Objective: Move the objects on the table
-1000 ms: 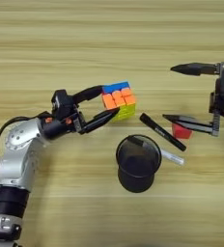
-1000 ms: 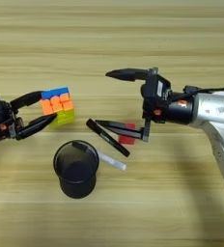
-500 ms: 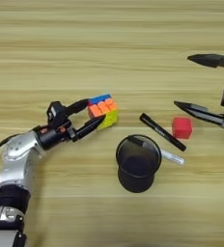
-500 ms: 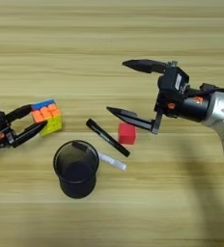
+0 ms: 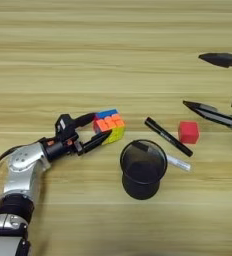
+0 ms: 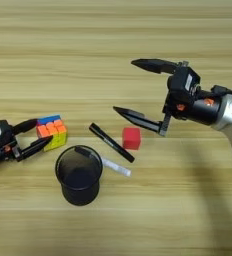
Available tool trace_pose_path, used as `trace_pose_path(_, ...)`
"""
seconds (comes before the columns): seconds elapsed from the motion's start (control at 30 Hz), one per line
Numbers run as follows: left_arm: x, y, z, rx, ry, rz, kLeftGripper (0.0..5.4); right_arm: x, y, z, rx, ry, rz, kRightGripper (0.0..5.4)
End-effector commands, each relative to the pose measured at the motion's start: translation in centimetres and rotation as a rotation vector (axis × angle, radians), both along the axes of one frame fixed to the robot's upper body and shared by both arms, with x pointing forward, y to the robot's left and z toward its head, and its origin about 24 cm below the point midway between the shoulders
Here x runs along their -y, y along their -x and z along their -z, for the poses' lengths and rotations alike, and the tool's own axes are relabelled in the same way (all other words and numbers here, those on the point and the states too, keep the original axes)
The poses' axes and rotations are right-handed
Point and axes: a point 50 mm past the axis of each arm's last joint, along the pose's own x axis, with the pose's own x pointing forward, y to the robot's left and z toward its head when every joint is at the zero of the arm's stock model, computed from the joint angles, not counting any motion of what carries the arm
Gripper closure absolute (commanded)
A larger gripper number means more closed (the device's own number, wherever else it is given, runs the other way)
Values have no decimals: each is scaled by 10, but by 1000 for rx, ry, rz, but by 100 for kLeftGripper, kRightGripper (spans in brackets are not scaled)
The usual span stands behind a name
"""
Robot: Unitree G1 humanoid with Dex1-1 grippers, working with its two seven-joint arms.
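My left gripper (image 5: 102, 127) is shut on the multicoloured puzzle cube (image 5: 109, 126), holding it low over the table (image 5: 113, 45) at the left. To the right of it stands the black mesh cup (image 5: 143, 170), upright. The black marker (image 5: 168, 136) lies slantwise behind the cup, and the thin white pen (image 5: 178, 162) pokes out to the right of the cup's rim. Just right of the marker rests the small red cube (image 6: 131, 138). Up and to the right of the red cube, my right gripper (image 6: 123, 85) hangs wide open, holding nothing.
The left gripper has carried the puzzle cube down and to the left, closer to me. My right gripper drew back to the right off the red cube, which now sits in plain view.
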Motion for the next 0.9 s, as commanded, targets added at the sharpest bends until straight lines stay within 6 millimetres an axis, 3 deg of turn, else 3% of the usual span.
trace_pose_path(0.03, 3, -3, -2, 17, -14, 12, 213, 2, 0, -4, 22, -5, -2, 0)
trace_pose_path(0.13, 3, -4, -2, 16, -17, 12, 213, 2, -1, -4, 23, -6, -1, 0)
trace_pose_path(0.17, 3, -4, -2, 16, -18, 12, 184, 2, -1, -4, 24, -6, -2, 0)
trace_pose_path(0.57, 5, -5, -8, 53, -17, 23, 78, 4, -4, 3, -1, -38, 9, 0)
trace_pose_path(0.9, 10, 1, -38, 164, 68, 74, 3, 8, -13, 22, -71, -99, 82, 0)
